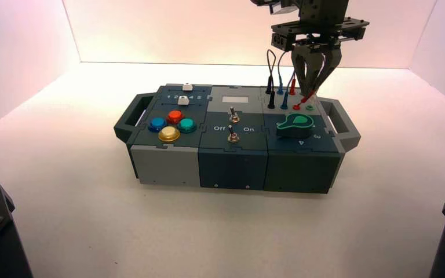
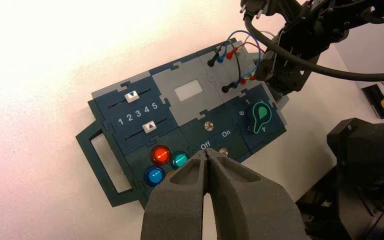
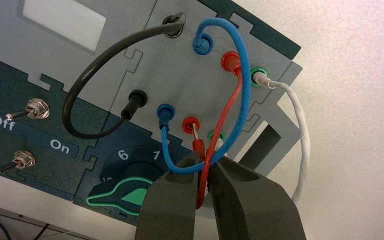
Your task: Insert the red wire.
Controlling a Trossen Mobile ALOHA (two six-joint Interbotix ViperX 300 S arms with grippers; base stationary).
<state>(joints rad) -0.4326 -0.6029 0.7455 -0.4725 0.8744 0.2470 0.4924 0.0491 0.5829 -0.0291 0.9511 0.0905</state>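
Note:
The red wire (image 3: 228, 107) has one red plug seated in the far red socket (image 3: 230, 61) of the box (image 1: 232, 165). Its other plug (image 3: 198, 146) is pinched in my right gripper (image 3: 203, 162), which is shut on it. The plug's bare metal pin (image 3: 195, 132) points into the near red socket (image 3: 190, 124), its tip at the opening. From above, the right gripper (image 1: 313, 87) hangs over the box's back right corner with the red plug (image 1: 304, 99) slanting down from it. My left gripper (image 2: 207, 156) is shut on nothing and held off the box's button end.
A black wire (image 3: 87, 75) and a blue wire (image 3: 242, 100) loop between their own sockets; the blue one crosses the red wire at my fingertips. A white wire (image 3: 300, 130) leaves the far green socket (image 3: 257, 75). The green knob (image 1: 295, 123) lies just in front of the sockets.

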